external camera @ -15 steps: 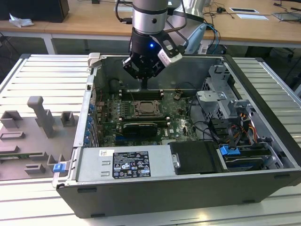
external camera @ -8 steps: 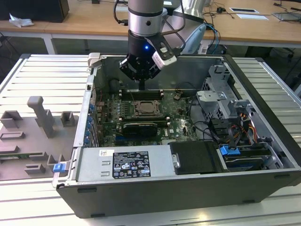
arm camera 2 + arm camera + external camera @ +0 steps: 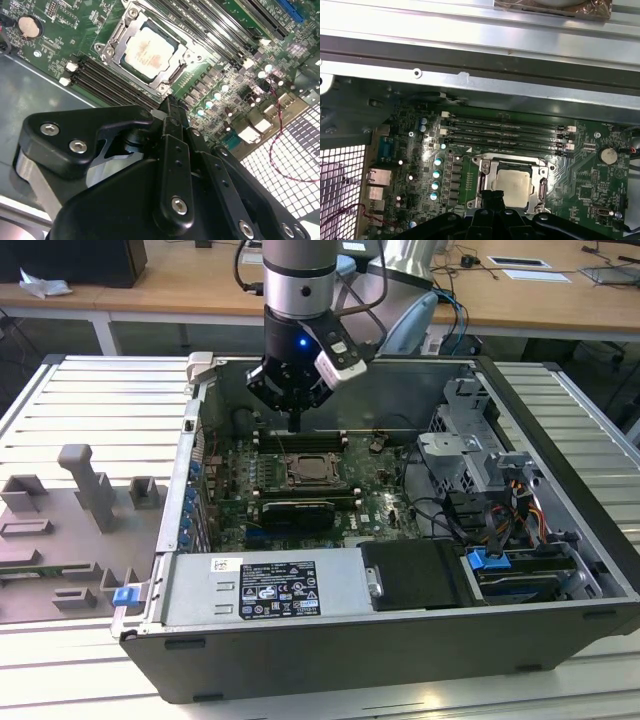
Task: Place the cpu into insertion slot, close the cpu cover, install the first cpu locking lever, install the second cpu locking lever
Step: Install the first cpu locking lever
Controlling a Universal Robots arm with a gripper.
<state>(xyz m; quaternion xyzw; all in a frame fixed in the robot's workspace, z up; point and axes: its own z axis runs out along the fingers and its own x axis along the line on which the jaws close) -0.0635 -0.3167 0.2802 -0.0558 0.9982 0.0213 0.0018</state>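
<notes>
Near the cpu (image 3: 150, 52), the claw (image 3: 171, 104) is seen closed on nothing; the memory slots (image 3: 107, 80) could be scraped by misaligned descent.

pale wooden desks (image 3: 170, 285) behind (white legs), ribbed grey metal tabletop (image 3: 100, 400), even indoor light

An open computer case (image 3: 400, 670) lies on a ribbed metal table (image 3: 100, 390), grey fixtures (image 3: 90, 490) beside it. Its green circuit board (image 3: 380, 505) carries memory slots (image 3: 505, 134), a coin battery (image 3: 607, 155) and a long black card (image 3: 298, 512).
</notes>
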